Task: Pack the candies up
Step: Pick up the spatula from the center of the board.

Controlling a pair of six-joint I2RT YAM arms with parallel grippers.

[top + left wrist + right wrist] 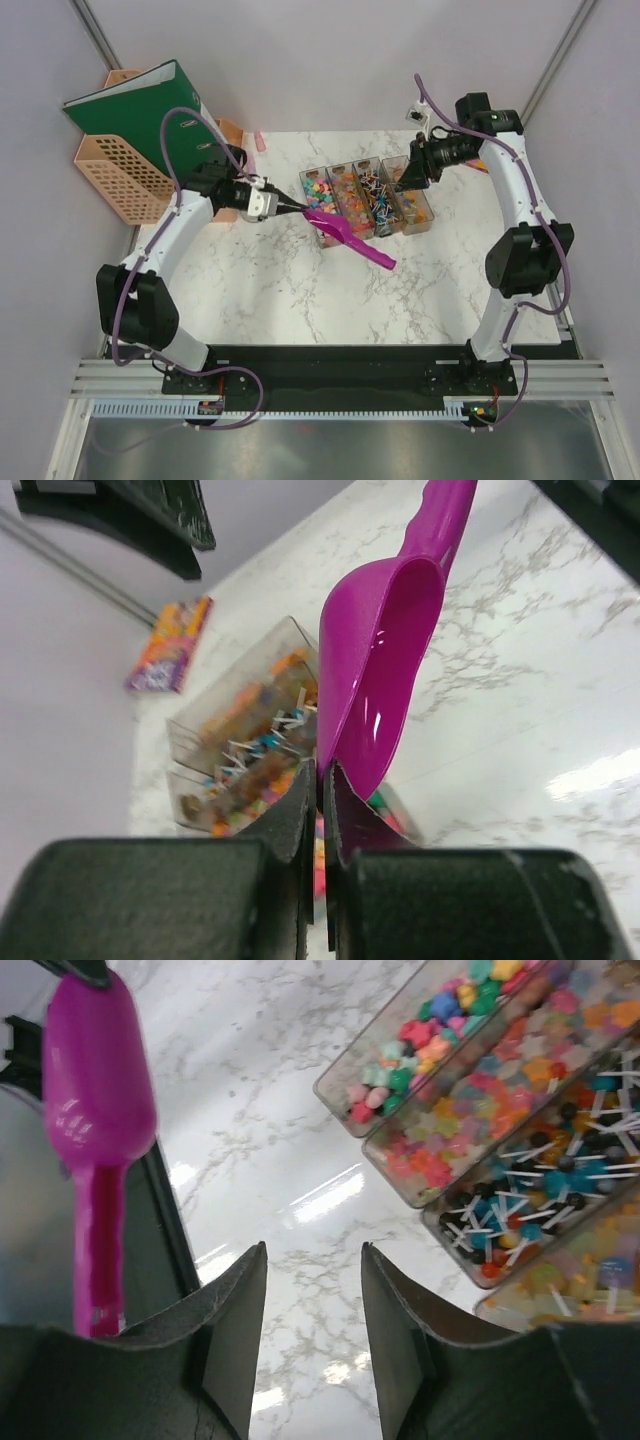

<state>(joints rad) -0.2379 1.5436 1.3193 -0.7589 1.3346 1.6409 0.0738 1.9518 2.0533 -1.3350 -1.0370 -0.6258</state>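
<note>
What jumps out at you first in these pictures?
A bright magenta scoop sticks out in the middle of the marble table, pinched at its rim by the left tool. Just behind it sit four clear trays packed with rainbow-coloured candies.

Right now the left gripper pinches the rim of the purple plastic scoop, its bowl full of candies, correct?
No: the left gripper pinches the rim of the purple plastic scoop, but its bowl is empty, as the left wrist view shows.
</note>
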